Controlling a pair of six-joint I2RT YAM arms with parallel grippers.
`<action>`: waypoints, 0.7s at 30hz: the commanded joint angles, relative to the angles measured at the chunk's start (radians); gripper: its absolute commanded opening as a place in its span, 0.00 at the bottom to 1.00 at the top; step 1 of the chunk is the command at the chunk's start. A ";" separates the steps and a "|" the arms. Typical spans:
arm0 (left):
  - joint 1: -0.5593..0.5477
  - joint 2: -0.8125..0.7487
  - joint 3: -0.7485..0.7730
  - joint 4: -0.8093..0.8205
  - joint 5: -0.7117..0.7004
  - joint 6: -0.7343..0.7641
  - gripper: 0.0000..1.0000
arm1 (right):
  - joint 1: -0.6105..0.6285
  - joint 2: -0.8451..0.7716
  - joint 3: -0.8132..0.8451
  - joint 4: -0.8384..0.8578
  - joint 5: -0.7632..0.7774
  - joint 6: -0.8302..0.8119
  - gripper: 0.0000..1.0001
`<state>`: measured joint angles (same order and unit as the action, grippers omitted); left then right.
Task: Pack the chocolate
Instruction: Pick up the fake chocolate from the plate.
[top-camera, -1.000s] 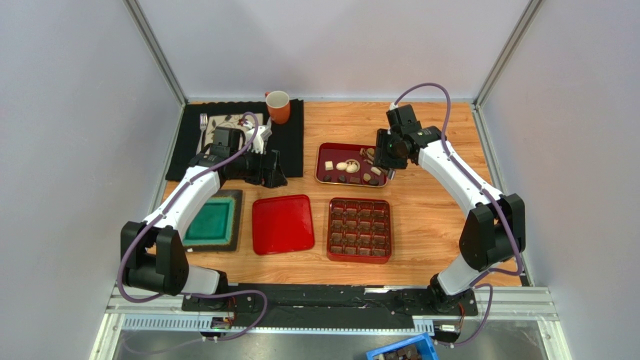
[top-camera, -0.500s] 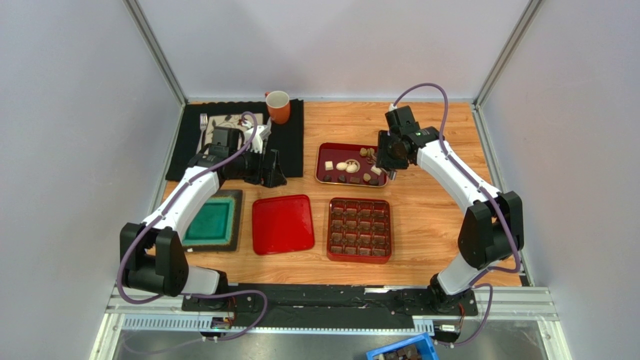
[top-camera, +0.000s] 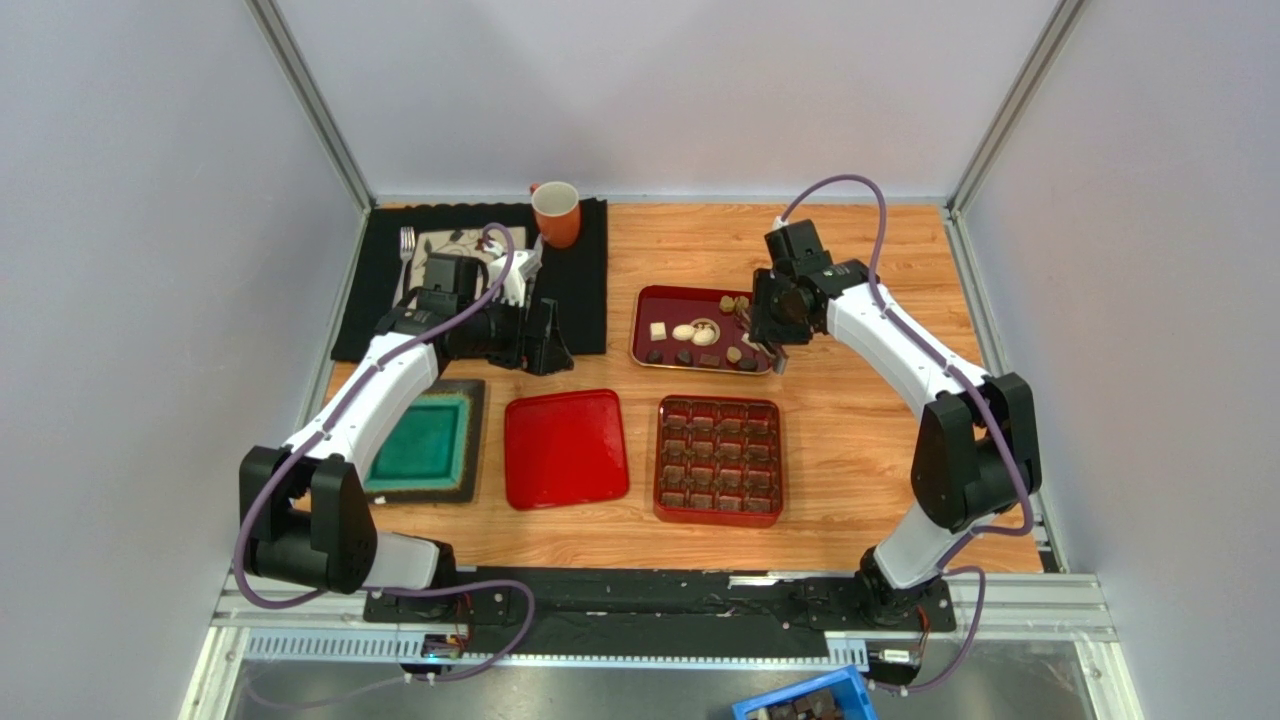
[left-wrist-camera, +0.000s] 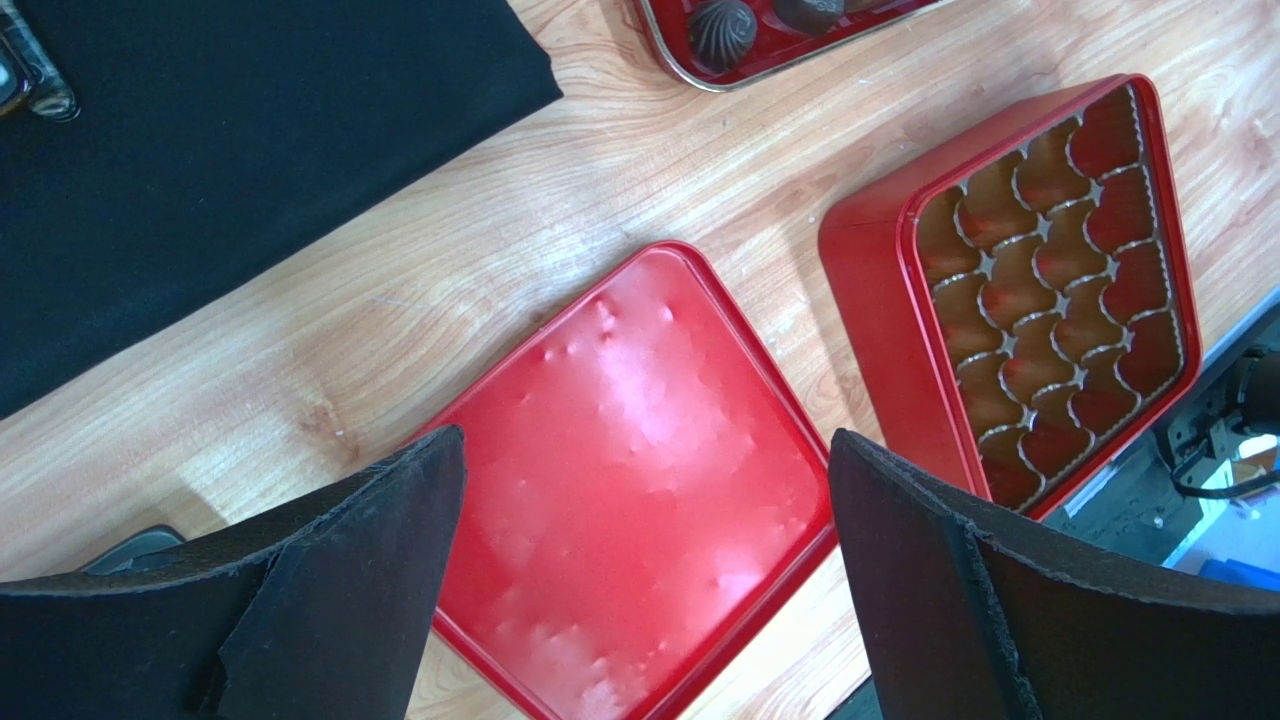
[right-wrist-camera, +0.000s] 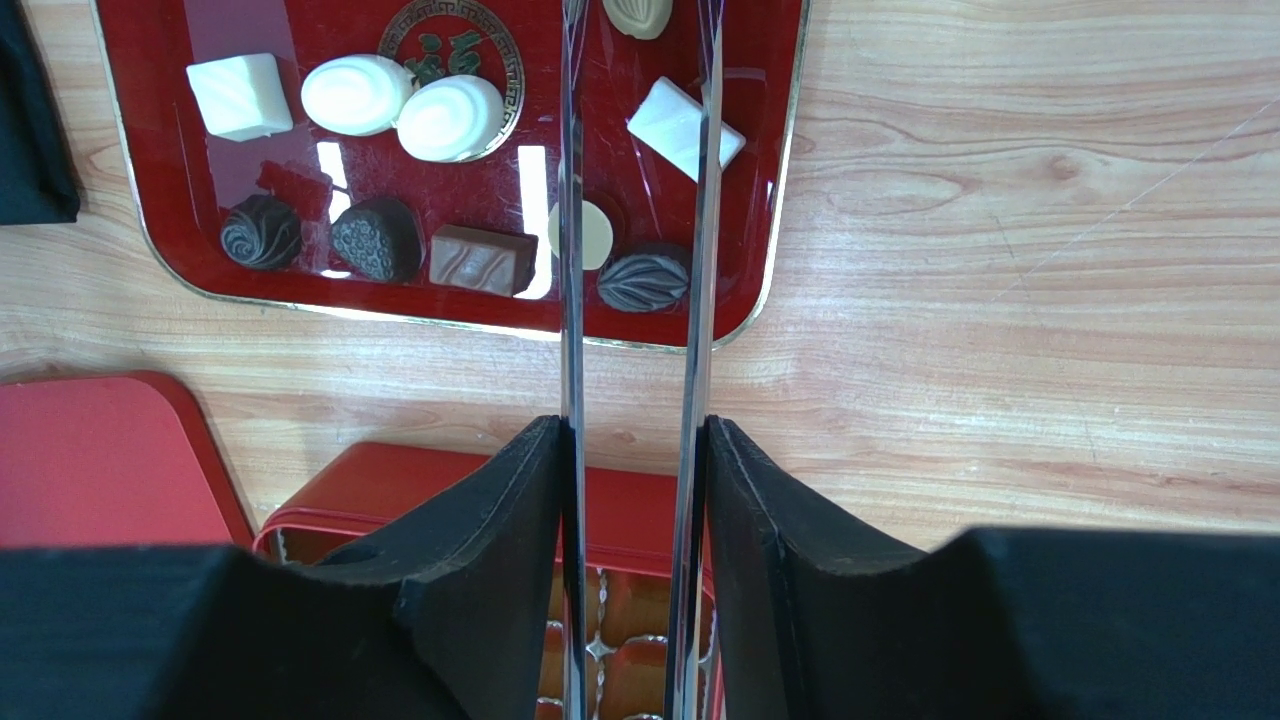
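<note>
Currently pinching thin metal tweezers in the right claw, black fingers pressed onto both blades, the blades parted and reaching ahead over a dark red tray. All of the chocolate on that tray, none in the box. Between the blades, ahead of the claw: a cream disc and, just nearer, a dark ridged oval. Under the right blade, farther out, a white square. Left of the blades: a brown bar, a dark swirl, two white ovals. Cannot tell whether the tips touch any piece. Beneath the claw, a gridded red box on the wooden surface.

Spread wide, the left claw, hanging above a red lid, with the box to its right and a black mat ahead-left.
</note>
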<state>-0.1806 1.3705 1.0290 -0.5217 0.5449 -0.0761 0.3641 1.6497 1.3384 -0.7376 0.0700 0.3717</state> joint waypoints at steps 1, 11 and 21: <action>0.006 -0.039 0.009 0.012 0.021 0.012 0.99 | 0.007 0.007 0.008 0.047 0.008 0.010 0.41; 0.006 -0.039 0.008 0.014 0.021 0.013 0.99 | 0.007 -0.011 -0.002 0.046 -0.001 0.010 0.35; 0.006 -0.041 0.006 0.011 0.012 0.021 0.99 | 0.007 -0.068 0.001 0.024 -0.018 0.022 0.32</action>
<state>-0.1806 1.3705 1.0290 -0.5217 0.5457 -0.0757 0.3660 1.6554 1.3338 -0.7361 0.0662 0.3767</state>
